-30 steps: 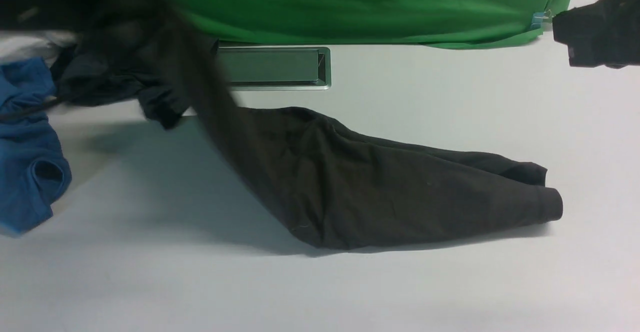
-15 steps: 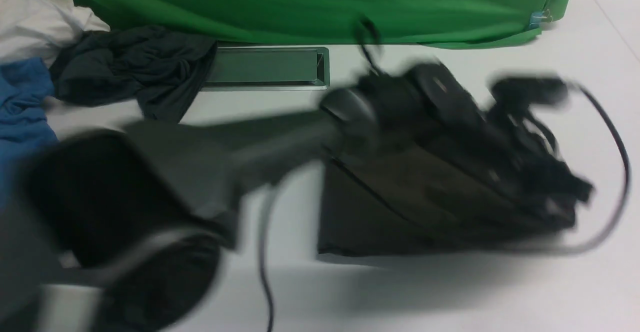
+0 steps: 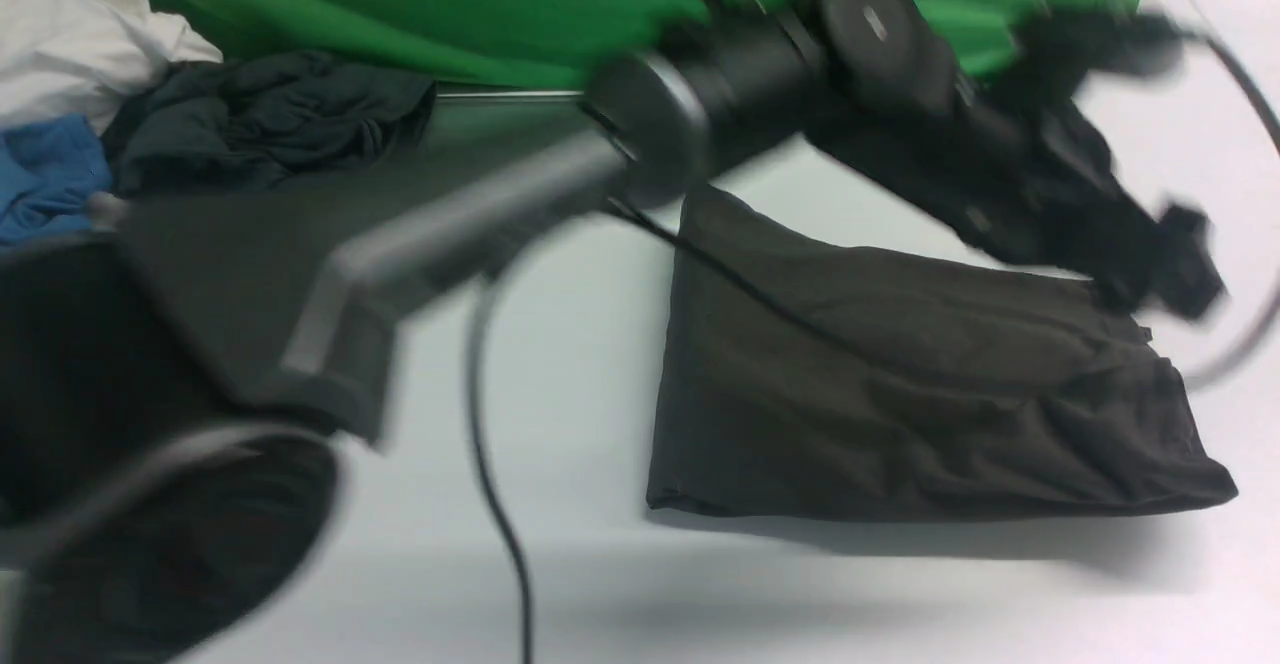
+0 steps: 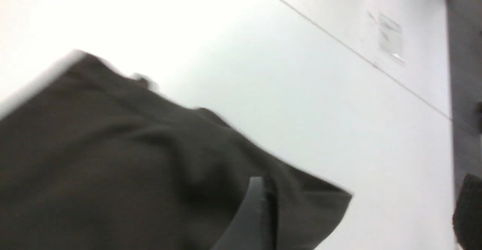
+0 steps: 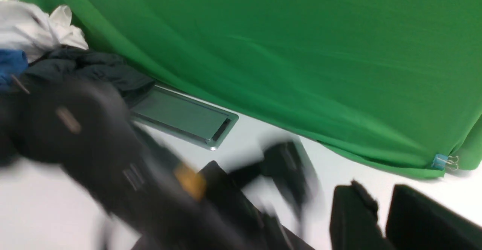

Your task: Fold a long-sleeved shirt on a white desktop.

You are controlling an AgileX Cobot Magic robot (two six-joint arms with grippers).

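The left gripper (image 4: 363,189) gapes wide over the doubled long-sleeved shirt (image 3: 930,384) on the white desktop (image 3: 900,604), seemingly to drop the fold; the right gripper (image 5: 382,220) hangs narrowly parted, empty.

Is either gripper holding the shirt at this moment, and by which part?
Nothing seems held. The shirt lies folded on the desk; the left gripper is open over its corner; the right gripper has nothing between its jaws.
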